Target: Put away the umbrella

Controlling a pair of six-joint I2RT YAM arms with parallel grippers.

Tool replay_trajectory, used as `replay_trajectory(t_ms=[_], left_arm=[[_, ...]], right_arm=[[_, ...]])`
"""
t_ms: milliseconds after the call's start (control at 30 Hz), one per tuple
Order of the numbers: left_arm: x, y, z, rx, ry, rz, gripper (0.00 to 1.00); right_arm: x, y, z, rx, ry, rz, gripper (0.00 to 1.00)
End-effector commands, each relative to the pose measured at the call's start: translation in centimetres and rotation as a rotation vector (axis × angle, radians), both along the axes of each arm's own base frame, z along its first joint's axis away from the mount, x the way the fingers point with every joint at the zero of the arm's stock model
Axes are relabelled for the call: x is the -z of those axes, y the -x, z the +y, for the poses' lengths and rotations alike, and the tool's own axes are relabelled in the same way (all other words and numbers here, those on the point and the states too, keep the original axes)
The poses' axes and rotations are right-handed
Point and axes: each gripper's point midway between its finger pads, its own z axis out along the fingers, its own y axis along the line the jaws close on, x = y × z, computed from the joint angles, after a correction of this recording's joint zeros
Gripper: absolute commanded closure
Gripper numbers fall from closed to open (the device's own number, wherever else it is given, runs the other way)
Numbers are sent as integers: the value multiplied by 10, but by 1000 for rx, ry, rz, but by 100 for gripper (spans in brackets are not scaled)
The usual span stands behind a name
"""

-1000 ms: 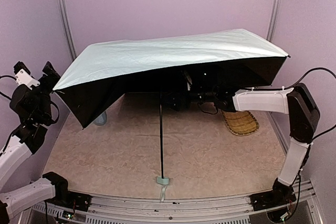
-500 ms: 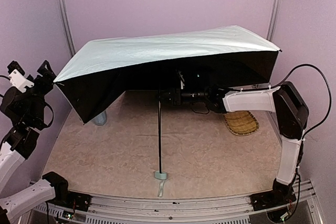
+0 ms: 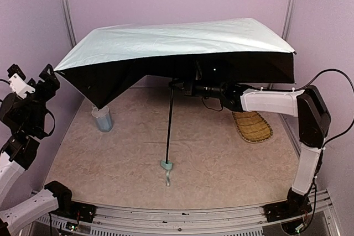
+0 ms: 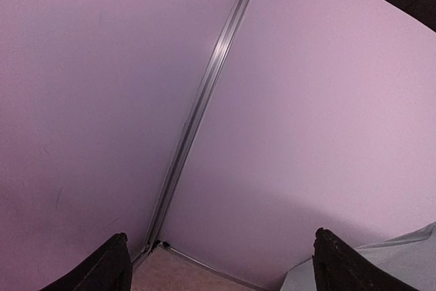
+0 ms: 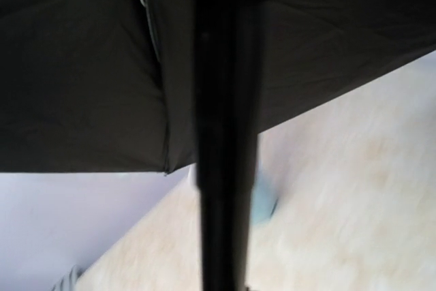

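The umbrella [image 3: 171, 42] is standing open over the middle of the table [image 3: 232, 164]; its pale mint canopy is spreading across most of the table's far half, with the black underside showing along the front edge; the thin black shaft [image 3: 169, 125] is running down from the canopy, leaning slightly, towards the table's near edge; the pale green handle [image 3: 166, 164] is sitting low at the table's surface, though I cannot tell whether it is touching; the pale strap [image 3: 167, 179] is trailing from it towards the table's near edge.

The right gripper [image 3: 177, 85] is reaching in from the table's right side, just under the canopy, and is clamping the shaft near its top; in the right wrist view the shaft is filling the centre of the picture, with dark fabric behind it.

The left gripper [image 3: 31, 73] is hanging in the air beyond the table's left edge, clear of the canopy's corner; its fingers [image 4: 112, 267] are spreading wide apart with nothing between them, and are pointing at the purple wall.

A light blue cup [image 3: 103, 119] is standing upright at the table's far left; a woven straw tray [image 3: 253, 126] is lying at the table's right side, below the right arm.
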Motion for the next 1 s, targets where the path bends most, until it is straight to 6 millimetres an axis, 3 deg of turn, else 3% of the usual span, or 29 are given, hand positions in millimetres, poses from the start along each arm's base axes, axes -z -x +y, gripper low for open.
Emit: replay_trajectory(t_ms=[0,100,233,300,433,500,567,767,833,967], left_arm=[[-7,6,-2,17,-4,-23,10],[1,4,-3,19,-2,-13,10],[5,-6,-23,122,-36,-5,11],[3,-10,-45,238,-85,-14,14],[1,0,-126,623,-283,-111,24],[15,19,-180,866,-404,-192,24],[33,28,-219,1025,-450,-222,18],[82,12,-340,1336,-534,-70,5],[87,0,-364,1406,-505,-23,4],[84,-24,-375,1386,-445,-44,4]], right_arm=[[-146,-5,-46,176,-194,-281,100],[-183,0,-66,237,-251,-341,100],[-222,7,-78,259,-290,-394,100],[-236,14,-78,239,-291,-409,100],[-251,26,-77,182,-308,-403,100],[-248,29,-74,162,-307,-386,100],[-242,31,-71,154,-298,-367,100],[-212,49,-46,75,-255,-308,100],[-203,57,-41,46,-233,-300,100],[-189,69,-36,39,-213,-302,100]])
